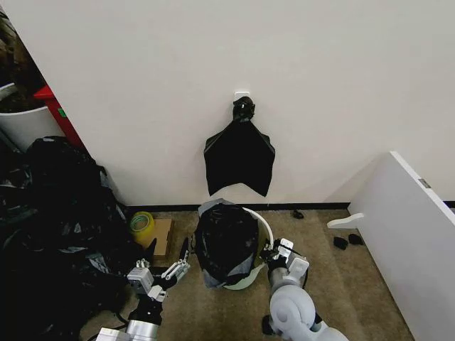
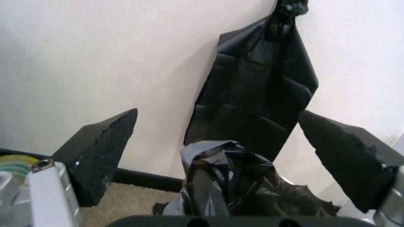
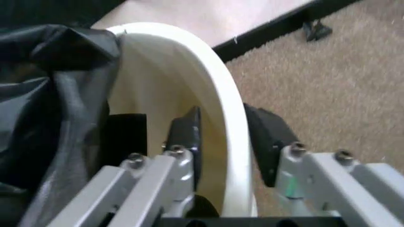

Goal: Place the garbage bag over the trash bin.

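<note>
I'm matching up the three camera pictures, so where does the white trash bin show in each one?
Head view: the trash bin stands on the carpet below the hanging bundle, the garbage bag draped over most of it.
Left wrist view: a sliver of rim behind the bag.
Right wrist view: its rim runs between the right hand's fingers.
Shared landmark: the garbage bag.

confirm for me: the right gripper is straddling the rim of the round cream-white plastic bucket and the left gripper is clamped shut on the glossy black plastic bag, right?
Partly. The right gripper does straddle the rim of the round cream-white plastic bucket. But the left gripper is not clamped on the glossy black plastic bag: the left wrist view shows its fingers spread wide, holding nothing.
</note>
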You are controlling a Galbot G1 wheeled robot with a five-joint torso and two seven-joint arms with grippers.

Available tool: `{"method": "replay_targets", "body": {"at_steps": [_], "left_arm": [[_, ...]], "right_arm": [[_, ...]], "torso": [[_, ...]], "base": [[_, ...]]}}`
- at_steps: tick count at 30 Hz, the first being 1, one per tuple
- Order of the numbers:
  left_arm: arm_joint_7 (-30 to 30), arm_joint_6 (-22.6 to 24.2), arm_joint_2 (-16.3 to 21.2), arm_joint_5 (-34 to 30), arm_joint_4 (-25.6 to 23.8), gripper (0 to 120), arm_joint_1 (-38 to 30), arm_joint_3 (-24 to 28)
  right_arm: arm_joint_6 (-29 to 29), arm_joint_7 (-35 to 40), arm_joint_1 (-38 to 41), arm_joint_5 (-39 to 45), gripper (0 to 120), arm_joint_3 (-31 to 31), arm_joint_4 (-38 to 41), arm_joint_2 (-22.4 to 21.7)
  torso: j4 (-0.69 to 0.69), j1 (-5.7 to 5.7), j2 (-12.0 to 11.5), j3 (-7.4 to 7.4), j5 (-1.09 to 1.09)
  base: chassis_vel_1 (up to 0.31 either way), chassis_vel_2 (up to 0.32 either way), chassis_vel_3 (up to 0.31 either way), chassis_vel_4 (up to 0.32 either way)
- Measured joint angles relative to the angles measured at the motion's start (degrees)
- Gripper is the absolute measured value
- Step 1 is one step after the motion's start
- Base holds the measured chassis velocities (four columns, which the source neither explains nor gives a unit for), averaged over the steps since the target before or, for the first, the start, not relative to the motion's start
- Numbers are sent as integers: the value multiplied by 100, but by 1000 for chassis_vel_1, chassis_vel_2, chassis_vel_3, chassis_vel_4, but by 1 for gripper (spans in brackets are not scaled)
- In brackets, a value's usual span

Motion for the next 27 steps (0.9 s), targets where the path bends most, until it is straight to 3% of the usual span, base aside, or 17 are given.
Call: {"method": "replay_targets", "body": {"at_steps": [11,14,16,19,22,27], "left_arm": [[-23,24,10,42,-28,100,-18,97],[-92,115,23,67,-33,100,-71,223],[-101,129,28,72,-32,100,-83,244],[-149,201,41,96,-5,100,-146,349],[-176,236,55,91,-3,100,-168,385],[-211,256,103,23,19,100,-172,380]], "right_arm": [[121,-195,-439,-736,64,477,688,-300],[-114,-752,-627,-464,79,716,1202,-554],[-208,-878,-652,-383,81,751,1274,-597],[-590,-1456,-681,-255,95,716,1369,-852],[-742,-1714,-554,-173,98,577,1223,-974],[-891,-1751,-87,140,85,261,898,-1026]], "torso": [[0,0,0,0,0],[-1,0,0,0,-1],[-1,0,0,0,-2],[-1,0,0,0,0],[-1,0,0,0,1],[0,0,0,0,0]], "base": [[0,0,0,0],[0,0,0,0],[0,0,0,0],[0,0,0,0],[0,0,0,0],[0,0,0,0]]}}
